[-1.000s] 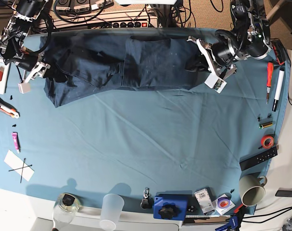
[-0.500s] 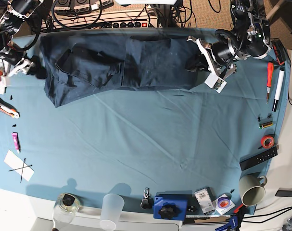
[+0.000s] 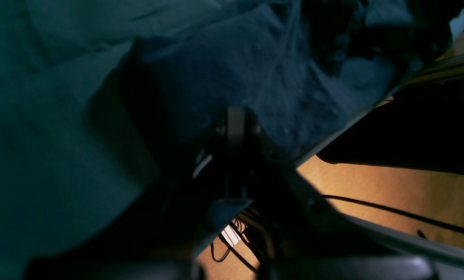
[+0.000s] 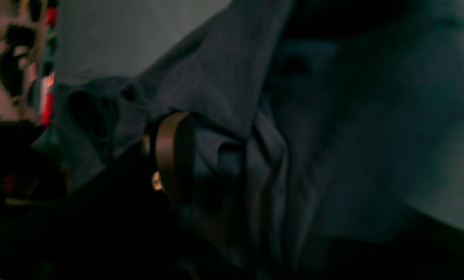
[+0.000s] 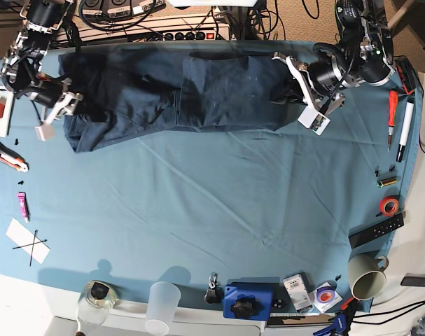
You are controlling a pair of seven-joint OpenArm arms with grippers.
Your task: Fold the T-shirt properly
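Along the table's (image 5: 198, 210) far edge the T-shirt (image 5: 198, 91) lies partly folded in a long band. Left pincer (image 5: 296, 91) is clamped together on its end; right pincer (image 5: 54, 112), jaws apart, sits at the opposite end. Best to grip that end firmly and lift both evenly, keeping tension.

Your desk (image 5: 198, 210) is covered by a teal-blue cloth (image 5: 219, 189). Along its far edge you have the dark navy T-shirt (image 5: 177, 94), spread in a long crumpled band. On the right side lie a red screwdriver (image 5: 392, 119), a white pen (image 5: 405, 129), a roll of red tape (image 5: 388, 205), a black remote (image 5: 376, 231) and a mug (image 5: 367, 275). On the left you see a pink marker (image 5: 22, 206) and a paper with a cross (image 5: 27, 241). At the near edge stand a clear plastic cup (image 5: 162, 306) and a blue box (image 5: 248, 301).
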